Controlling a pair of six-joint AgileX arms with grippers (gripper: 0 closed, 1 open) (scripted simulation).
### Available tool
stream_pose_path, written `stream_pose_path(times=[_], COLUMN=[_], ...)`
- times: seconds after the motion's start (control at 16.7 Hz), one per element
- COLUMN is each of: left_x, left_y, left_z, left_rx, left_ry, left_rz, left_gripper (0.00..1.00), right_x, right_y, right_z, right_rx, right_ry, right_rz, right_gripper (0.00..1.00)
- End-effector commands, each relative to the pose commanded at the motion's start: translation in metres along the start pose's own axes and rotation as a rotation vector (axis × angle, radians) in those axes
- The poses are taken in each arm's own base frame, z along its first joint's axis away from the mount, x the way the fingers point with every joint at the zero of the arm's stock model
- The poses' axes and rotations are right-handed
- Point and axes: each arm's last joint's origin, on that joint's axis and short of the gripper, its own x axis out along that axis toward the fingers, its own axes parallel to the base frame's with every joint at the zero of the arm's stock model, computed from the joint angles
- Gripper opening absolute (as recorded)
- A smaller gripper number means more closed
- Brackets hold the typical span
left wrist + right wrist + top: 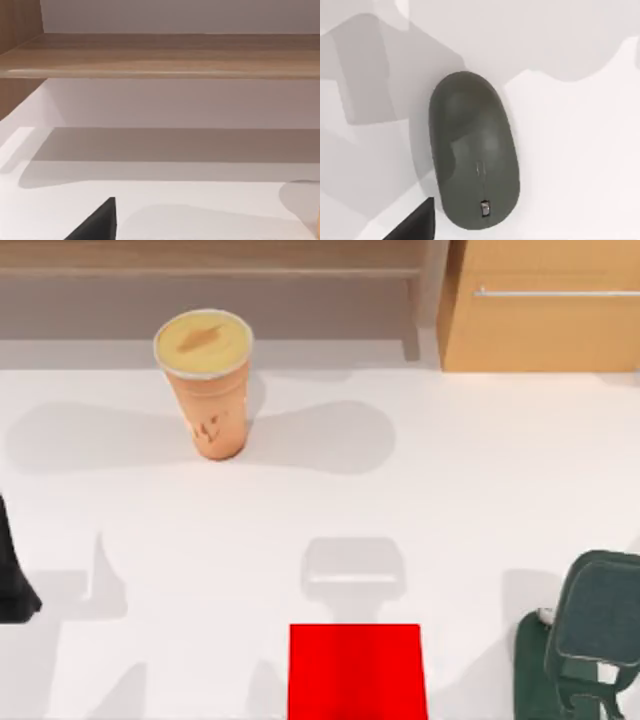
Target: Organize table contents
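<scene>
A tall orange-tan cup (207, 390) with a yellow top stands upright at the back left of the white table (450, 500). A dark grey oval mouse (472, 150) lies flat on the table, and the right wrist view looks straight down on it from close above. A black corner of my right gripper (417, 226) juts in beside the mouse's wheel end, apart from it. My left arm (12, 585) is parked at the table's left edge, and a black corner of my left gripper (100, 222) points toward the back shelf.
A flat red square pad (357, 672) lies at the front middle. The mouse lies under my right gripper at the front right. A light wooden cabinet (545, 330) with a metal handle stands at the back right, and a wooden shelf (160, 55) runs along the back.
</scene>
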Motion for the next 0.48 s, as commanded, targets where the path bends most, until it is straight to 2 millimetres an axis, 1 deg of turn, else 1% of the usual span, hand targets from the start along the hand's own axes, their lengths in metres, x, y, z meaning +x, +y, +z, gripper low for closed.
stream_pose_path(times=[0.12, 0.24, 0.48], left_x=[0.0, 0.0, 0.0], left_y=[0.0, 0.0, 0.0], left_z=[0.0, 0.0, 0.0], left_rx=[0.0, 0.0, 0.0], left_ry=[0.0, 0.0, 0.0], left_rz=[0.0, 0.0, 0.0], left_gripper=[1.0, 1.0, 1.0], right_x=[0.009, 0.014, 0.015], right_y=[-0.002, -0.004, -0.012], right_z=[0.004, 0.007, 0.013], right_rx=[-0.056, -0.096, -0.128], right_ry=[0.075, 0.119, 0.149], right_rz=[0.101, 0.166, 0.225], right_gripper=[1.0, 1.0, 1.0])
